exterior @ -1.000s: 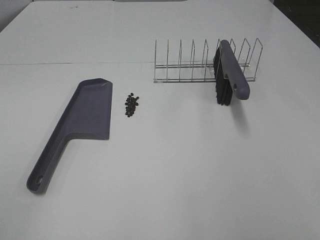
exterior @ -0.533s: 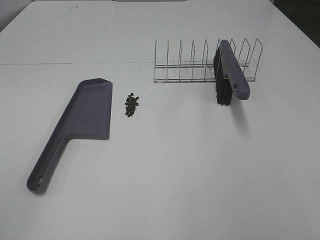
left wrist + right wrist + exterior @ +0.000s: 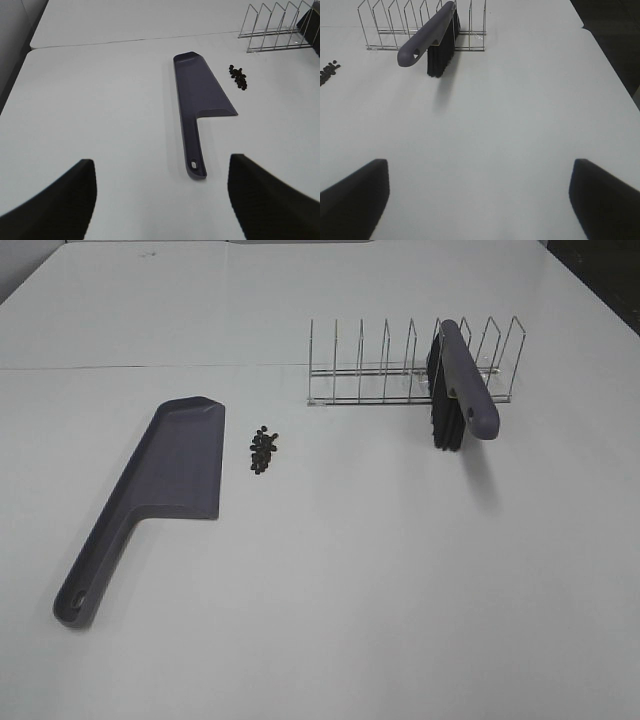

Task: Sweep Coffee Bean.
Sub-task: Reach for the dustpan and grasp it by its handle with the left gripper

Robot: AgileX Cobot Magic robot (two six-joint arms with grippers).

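A small pile of coffee beans (image 3: 263, 451) lies on the white table just right of the grey-purple dustpan (image 3: 170, 470), which lies flat with its handle toward the front left. A grey brush with black bristles (image 3: 465, 390) rests in the wire rack (image 3: 385, 360) at the back right. The left wrist view shows the dustpan (image 3: 200, 90) and the beans (image 3: 238, 78) ahead of my open, empty left gripper (image 3: 161, 159). The right wrist view shows the brush (image 3: 427, 35) ahead of my open, empty right gripper (image 3: 478, 162), and the beans (image 3: 327, 72) at the frame's edge. Neither gripper shows in the exterior view.
The wire rack (image 3: 390, 25) has several upright dividers. A seam (image 3: 150, 366) runs across the table behind the dustpan. The table's right edge (image 3: 605, 50) lies beyond the brush, with dark floor past it.
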